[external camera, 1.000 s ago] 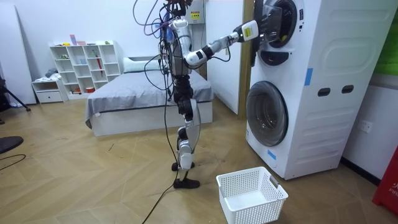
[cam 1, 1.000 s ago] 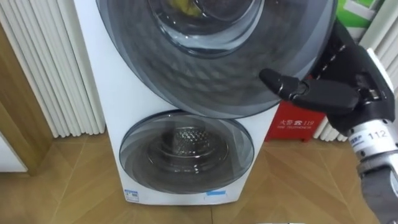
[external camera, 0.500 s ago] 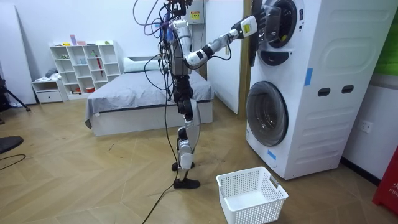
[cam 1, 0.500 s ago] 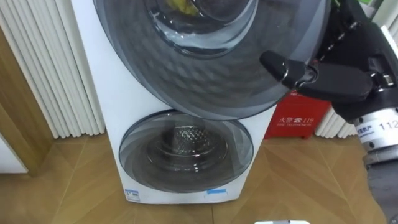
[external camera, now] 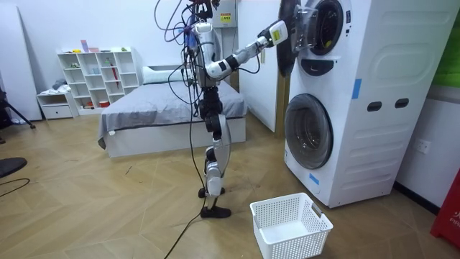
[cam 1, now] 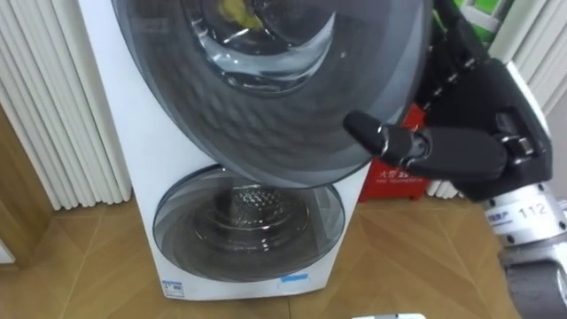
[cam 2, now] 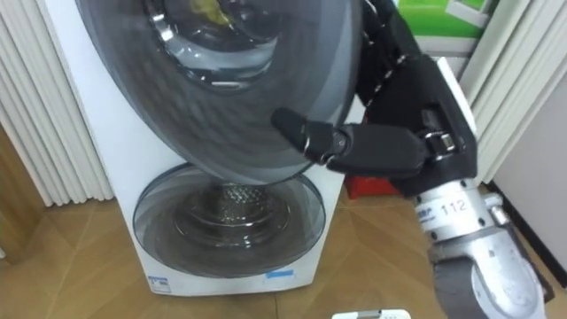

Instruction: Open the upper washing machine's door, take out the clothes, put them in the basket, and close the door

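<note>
The upper door (cam 1: 275, 97) of the white stacked washing machine (external camera: 359, 101) is a round grey disc with a glass bowl. It stands partly swung out from the drum opening (external camera: 327, 25). My right hand (cam 1: 461, 151) holds the door's right rim, thumb (cam 1: 372, 133) across the front and fingers behind the edge. Something yellow (cam 1: 235, 11) shows through the glass at the top. In the room view I stand facing the machine with the right arm raised to the door (external camera: 287, 36).
The lower door (cam 1: 248, 221) is closed, with a metal drum behind its glass. A white laundry basket (external camera: 291, 225) sits on the wooden floor before the machine. A red box (cam 1: 394, 177) stands right of the machine, and white slats (cam 1: 53, 106) stand to its left.
The upper door has swung farther out from the machine, with my right hand on its rim moving along. The eye view has shifted a little.
</note>
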You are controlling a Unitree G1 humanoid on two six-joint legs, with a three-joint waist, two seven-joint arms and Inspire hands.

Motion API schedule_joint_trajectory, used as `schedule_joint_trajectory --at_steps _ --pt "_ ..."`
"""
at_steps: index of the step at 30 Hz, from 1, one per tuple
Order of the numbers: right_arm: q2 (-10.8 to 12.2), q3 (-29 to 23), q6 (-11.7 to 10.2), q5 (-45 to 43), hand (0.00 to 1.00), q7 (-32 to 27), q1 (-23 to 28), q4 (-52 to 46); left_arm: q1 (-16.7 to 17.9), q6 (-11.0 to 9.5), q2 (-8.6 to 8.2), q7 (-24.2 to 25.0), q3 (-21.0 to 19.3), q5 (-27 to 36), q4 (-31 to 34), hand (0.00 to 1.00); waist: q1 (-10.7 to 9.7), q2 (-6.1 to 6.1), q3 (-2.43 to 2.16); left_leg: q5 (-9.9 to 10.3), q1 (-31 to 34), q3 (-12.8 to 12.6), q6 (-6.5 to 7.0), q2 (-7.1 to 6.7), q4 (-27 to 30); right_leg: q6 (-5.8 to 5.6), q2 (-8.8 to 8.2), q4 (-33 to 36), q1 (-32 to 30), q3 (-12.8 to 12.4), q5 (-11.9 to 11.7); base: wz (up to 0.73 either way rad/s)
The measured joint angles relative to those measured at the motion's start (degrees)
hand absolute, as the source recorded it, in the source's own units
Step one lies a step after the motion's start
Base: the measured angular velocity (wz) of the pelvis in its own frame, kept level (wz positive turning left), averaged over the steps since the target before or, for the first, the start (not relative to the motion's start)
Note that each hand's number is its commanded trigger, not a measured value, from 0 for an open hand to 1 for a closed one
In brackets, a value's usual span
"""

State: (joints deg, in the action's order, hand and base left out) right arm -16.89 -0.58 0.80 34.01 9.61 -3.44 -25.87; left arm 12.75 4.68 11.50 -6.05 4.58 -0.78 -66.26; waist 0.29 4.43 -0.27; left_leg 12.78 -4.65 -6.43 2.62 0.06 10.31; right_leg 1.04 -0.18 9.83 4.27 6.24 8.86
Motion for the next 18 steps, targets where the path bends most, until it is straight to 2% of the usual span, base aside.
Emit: schedule_joint_trajectory --at_steps 6,11,15,18 --pt "1.3 3.5 -0.8 2.0 0.0 2.6 0.1 -0.1 -0.4 0.0 0.35 0.0 1.3 0.0 -0.1 0.0 -0.1 -0.14 0.04 0.0 0.0 -0.4 -0.44 0.41 0.7 0.52 0.6 0.0 0.0 -0.6 -0.5 -0.06" --pt "1.6 6.8 -0.1 1.8 0.0 6.7 1.3 0.1 -0.8 0.1 0.3 0.6 1.4 0.0 -0.1 0.0 0.2 -0.43 0.1 0.0 0.1 -0.4 -0.57 0.53 0.6 0.66 0.76 0.0 -0.1 -0.6 -0.6 0.0" --pt "1.2 10.4 0.7 2.0 0.0 11.0 1.3 0.2 -1.1 0.1 0.33 0.9 1.4 0.1 -0.1 0.0 1.5 -0.54 0.15 -0.1 0.0 -0.4 -0.6 0.35 0.4 0.67 0.78 0.0 -0.1 -0.5 -0.6 0.01" --pt "1.0 12.6 1.7 2.0 0.0 13.2 1.4 -0.3 -1.9 0.1 0.33 1.1 1.3 0.0 -0.2 0.0 2.5 -0.35 0.02 -0.1 0.2 0.0 -0.59 0.27 0.2 0.66 0.72 0.0 -0.2 0.1 -0.6 0.07"
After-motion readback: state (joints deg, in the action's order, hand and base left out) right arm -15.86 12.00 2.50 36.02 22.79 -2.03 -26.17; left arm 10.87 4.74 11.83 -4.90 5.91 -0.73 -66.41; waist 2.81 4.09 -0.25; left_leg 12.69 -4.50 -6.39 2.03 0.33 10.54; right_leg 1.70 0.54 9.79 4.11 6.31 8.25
